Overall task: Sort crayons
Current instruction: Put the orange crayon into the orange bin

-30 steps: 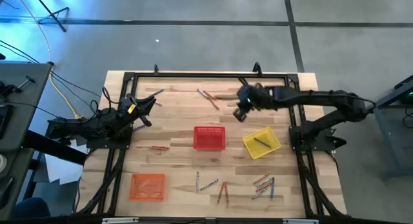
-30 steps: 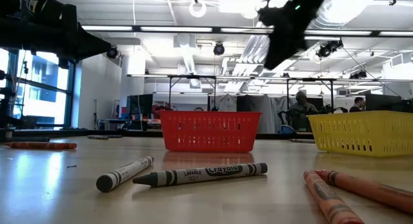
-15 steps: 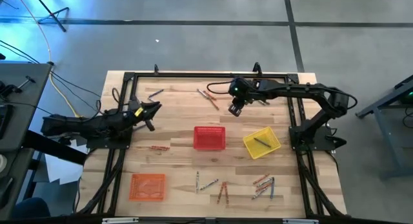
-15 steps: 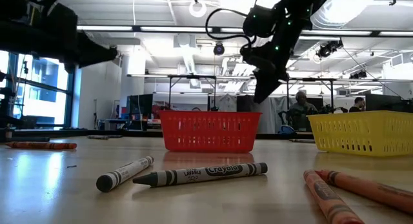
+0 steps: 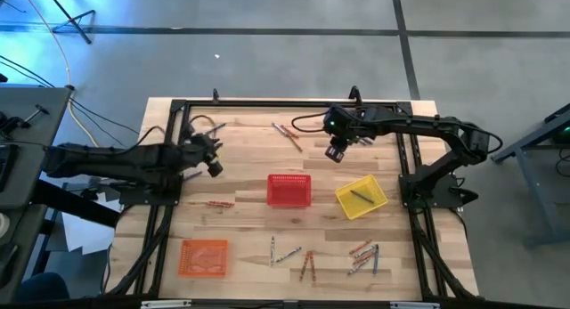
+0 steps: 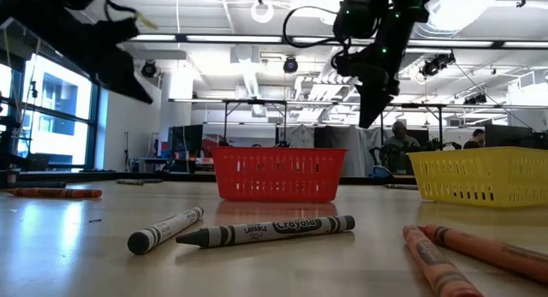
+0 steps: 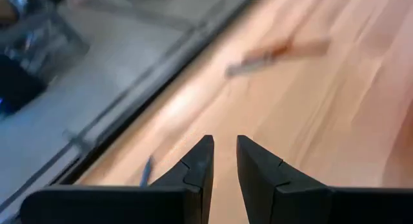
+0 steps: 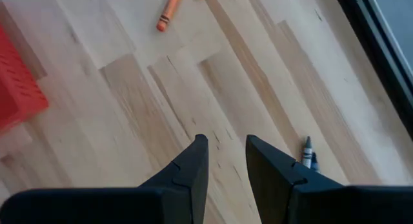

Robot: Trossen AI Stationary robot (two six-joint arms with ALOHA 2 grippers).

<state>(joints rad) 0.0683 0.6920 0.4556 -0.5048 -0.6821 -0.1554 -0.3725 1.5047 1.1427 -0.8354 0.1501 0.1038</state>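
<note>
Both arms were out hunting for the next pick. The right gripper [image 8: 226,161] hung empty, fingers slightly apart, above bare wood near a grey crayon [image 8: 307,152]; the left gripper [image 7: 224,161], also parted and empty, hovered short of loose crayons [image 5: 287,134]. Next move, I'd judge: descend squarely over one stick

Pale planked wood table [image 5: 240,233] with soft sheen; plastic mesh baskets [image 6: 279,174]; paper-wrapped crayons [image 6: 265,231]; matt dark fingers [image 8: 188,166].
</note>
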